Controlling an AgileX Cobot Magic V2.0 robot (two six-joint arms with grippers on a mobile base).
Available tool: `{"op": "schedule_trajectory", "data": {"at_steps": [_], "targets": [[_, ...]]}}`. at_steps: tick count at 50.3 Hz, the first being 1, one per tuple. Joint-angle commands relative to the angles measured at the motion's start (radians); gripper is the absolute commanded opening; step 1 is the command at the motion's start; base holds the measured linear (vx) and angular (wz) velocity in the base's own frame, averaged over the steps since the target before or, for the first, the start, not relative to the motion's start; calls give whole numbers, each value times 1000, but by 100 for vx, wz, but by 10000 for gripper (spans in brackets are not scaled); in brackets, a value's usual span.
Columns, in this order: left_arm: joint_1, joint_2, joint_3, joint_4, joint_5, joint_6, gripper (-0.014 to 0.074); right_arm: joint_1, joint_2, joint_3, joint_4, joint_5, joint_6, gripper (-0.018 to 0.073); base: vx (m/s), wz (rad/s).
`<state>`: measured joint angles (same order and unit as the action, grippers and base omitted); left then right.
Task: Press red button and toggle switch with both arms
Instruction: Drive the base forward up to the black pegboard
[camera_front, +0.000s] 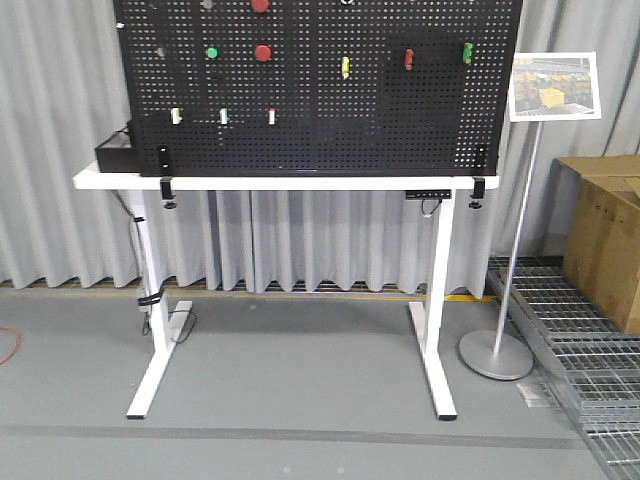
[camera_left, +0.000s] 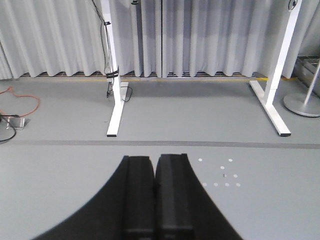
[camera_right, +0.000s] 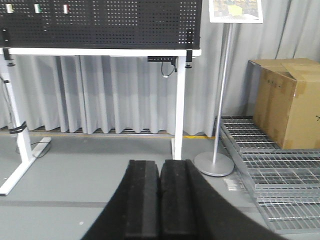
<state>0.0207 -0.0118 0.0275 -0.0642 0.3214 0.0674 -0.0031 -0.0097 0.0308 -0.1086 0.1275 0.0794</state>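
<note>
Grey curtain (camera_front: 60, 150) behind board (camera_front: 320, 120); we hadn't approached yet, L gripper (camera_left: 155, 200) & R gripper (camera_right: 160, 200) closed; next: reach red button (camera_front: 263, 52).

Pegboard (camera_front: 320, 120) stands upright on table (camera_front: 300, 182), spanning most of its width. Left half of board: upper large round button (camera_front: 260, 5) at the top edge, lower large round button (camera_front: 262, 52) directly beneath it, small round button (camera_front: 211, 52) just left of the lower one. Row of three switches (camera_front: 224, 116) below these. Three more switches are spread across the right half. Case (camera_front: 115, 152) sits on the table's left end, behind the board. Curtain (camera_front: 320, 240) hangs behind the table. Sign stand (camera_front: 519, 230) is right of the table, grating (camera_front: 570, 330) beyond its base, cardboard box (camera_front: 605, 240) at far right.
</note>
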Motion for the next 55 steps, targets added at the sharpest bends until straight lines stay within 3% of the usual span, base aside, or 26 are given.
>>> {"op": "schedule_trajectory", "data": {"at_steps": [1,55], "targets": [[2,4,18,-9,-83,-5,2,0,-18,11,-5,-82,-1,-3,21,-13],[2,4,18,-9,-83,-5,2,0,-18,11,-5,-82,-1,-3,33,-3]]}}
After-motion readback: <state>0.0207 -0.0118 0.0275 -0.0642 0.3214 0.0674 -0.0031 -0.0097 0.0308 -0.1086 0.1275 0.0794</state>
